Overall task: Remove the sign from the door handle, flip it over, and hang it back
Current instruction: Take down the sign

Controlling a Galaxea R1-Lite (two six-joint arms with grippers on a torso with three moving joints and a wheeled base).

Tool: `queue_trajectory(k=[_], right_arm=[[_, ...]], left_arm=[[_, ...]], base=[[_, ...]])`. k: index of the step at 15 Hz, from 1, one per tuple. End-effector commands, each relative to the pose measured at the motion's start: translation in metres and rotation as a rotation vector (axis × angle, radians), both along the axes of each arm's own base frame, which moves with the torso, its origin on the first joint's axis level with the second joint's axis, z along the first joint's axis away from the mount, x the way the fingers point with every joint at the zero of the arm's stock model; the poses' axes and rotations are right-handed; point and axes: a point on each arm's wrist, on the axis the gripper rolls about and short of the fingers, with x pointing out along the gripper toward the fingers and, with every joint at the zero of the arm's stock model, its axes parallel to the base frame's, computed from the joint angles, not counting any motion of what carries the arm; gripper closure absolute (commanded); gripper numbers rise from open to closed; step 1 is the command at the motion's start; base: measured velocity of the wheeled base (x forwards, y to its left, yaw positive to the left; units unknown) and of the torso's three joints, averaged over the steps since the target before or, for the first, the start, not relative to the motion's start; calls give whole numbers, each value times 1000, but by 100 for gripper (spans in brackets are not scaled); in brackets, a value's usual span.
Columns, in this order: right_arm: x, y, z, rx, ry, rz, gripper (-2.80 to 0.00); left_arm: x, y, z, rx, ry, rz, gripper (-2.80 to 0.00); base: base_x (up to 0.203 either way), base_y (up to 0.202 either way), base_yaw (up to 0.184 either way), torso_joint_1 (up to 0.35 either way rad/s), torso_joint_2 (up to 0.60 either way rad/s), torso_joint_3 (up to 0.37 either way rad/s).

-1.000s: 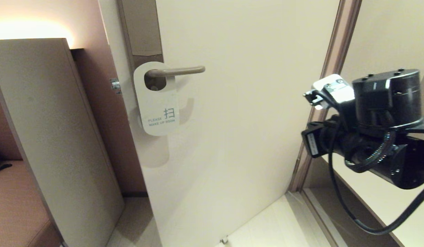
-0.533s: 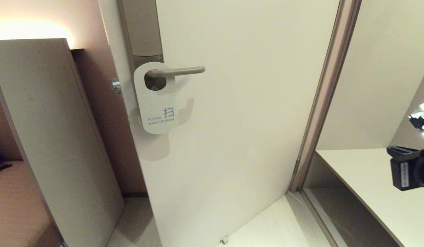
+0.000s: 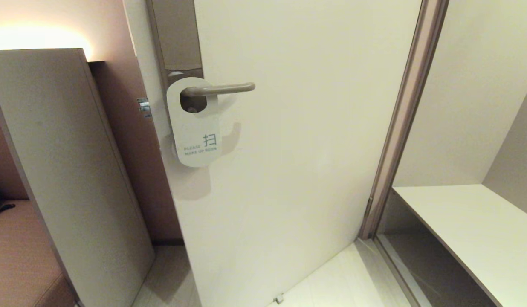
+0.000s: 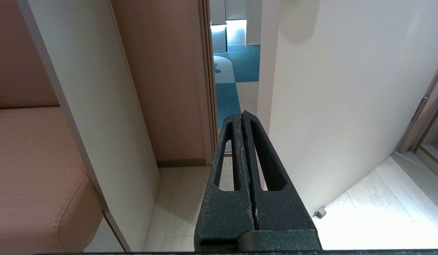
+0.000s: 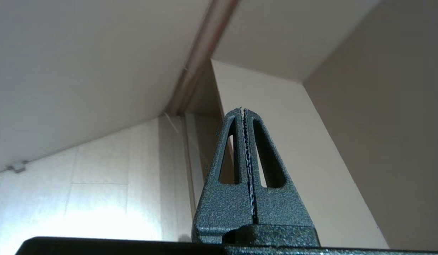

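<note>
1. Hanging on the door handle (image 3: pixel 218 88), the sign (image 3: pixel 194 123) shows its white face with blue MAKE UP ROOM lettering, the lever passing through its round hole.
2. It lies flat against the pale door (image 3: pixel 297 149), just beside the door's left edge and below the tall lock plate (image 3: pixel 177 34).
3. Neither of my arms shows in the head view.
4. My left claw (image 4: pixel 243 114) is pressed fully together with nothing in it; it points low towards the foot of the door's edge, with a padded seat (image 4: pixel 31 170) and an upright panel (image 4: pixel 88 106) on one side of it.
5. My right claw (image 5: pixel 242 109) is also pinched tight and empty, aimed at the low corner where the door frame (image 5: pixel 201 53) meets the floor (image 5: pixel 98 184), beside a pale shelf (image 5: pixel 275 148).
</note>
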Motion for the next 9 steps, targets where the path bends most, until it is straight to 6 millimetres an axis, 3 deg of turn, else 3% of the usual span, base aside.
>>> queue_trajectory(k=[1, 4, 9], right_arm=[[-25, -10, -25, 13, -23, -60, 0], [-41, -12, -60, 39, -37, -29, 0], [-60, -11, -90, 89, -133, 113, 0]], left_arm=[[0, 0, 0, 0, 1, 0, 0], [0, 0, 0, 0, 1, 0, 0], [0, 0, 0, 0, 1, 0, 0]], base=[[0, 0, 0, 0, 0, 0], [0, 0, 0, 0, 0, 0], [0, 0, 0, 0, 0, 0]])
